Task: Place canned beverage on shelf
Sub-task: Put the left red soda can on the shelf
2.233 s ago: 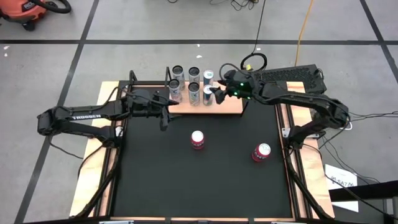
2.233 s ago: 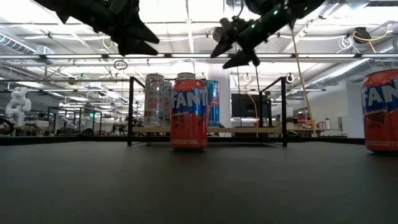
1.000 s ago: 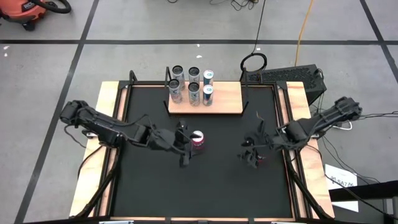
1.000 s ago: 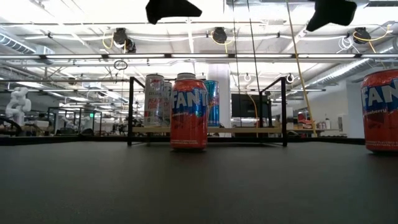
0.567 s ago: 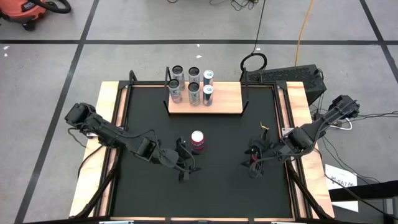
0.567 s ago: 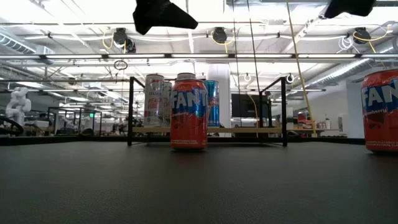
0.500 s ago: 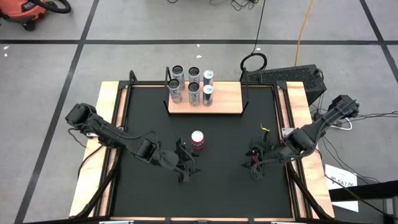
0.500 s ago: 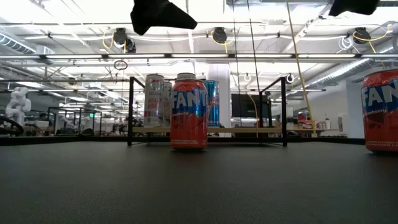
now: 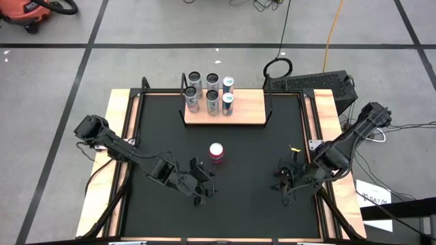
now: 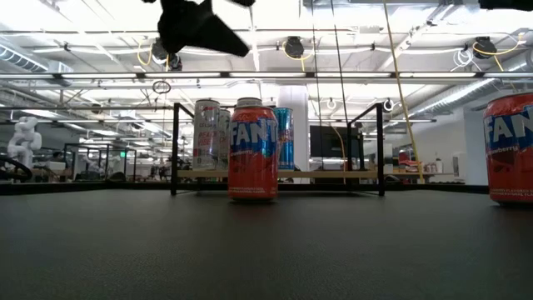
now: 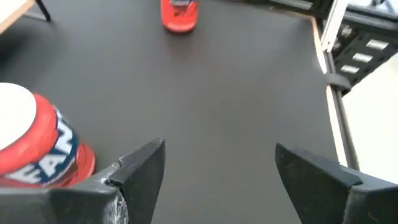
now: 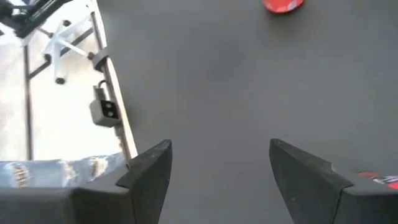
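The shelf [image 9: 246,112], a light-wood board with black uprights, stands at the table's far edge with several cans [image 9: 212,101] on its left half. One red Fanta can [image 9: 216,152] stands upright mid-table. A second red can [image 10: 510,148] stands upright near the right side; my right arm hides it in the high view. My left gripper [image 9: 204,189] is open and empty, on the near side of the middle can [image 11: 37,146]. My right gripper [image 9: 282,185] is open and empty, beside the second can [image 12: 379,179].
Light-wood side strips [image 9: 116,177] and black frame rails border the black tabletop [image 9: 245,204]. Cables and a black box [image 9: 320,83] lie beyond the far right corner. Bare tabletop lies between the two red cans and the shelf.
Both grippers have moved from near the shelf toward the red cans, the left one to the middle can, the right one to the second can. Both stay open. The cans have not moved.
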You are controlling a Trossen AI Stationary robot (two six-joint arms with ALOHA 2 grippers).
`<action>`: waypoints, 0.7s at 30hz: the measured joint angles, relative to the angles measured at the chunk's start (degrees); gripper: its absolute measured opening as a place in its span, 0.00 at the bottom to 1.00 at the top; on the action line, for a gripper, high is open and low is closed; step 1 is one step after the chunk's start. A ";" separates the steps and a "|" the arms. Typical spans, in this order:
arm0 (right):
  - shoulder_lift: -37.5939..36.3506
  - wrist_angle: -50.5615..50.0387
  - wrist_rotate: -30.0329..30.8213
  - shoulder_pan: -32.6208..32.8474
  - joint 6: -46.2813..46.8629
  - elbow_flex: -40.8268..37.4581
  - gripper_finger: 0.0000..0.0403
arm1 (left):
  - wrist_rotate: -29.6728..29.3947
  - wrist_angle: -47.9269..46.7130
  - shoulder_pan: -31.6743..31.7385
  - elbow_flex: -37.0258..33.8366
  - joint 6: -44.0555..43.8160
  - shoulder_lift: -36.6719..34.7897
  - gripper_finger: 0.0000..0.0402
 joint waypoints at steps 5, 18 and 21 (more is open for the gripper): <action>0.75 1.67 6.11 0.15 -3.32 0.00 0.63 | -0.10 -1.33 0.04 0.00 -1.52 0.00 0.76; 4.13 5.00 7.58 0.05 -7.77 -0.02 0.65 | 2.73 -1.49 0.04 -0.02 -3.48 -0.03 0.89; 4.85 5.00 7.61 -0.32 -8.24 -0.02 0.66 | 3.09 -1.74 0.04 -0.02 -5.45 -0.46 0.90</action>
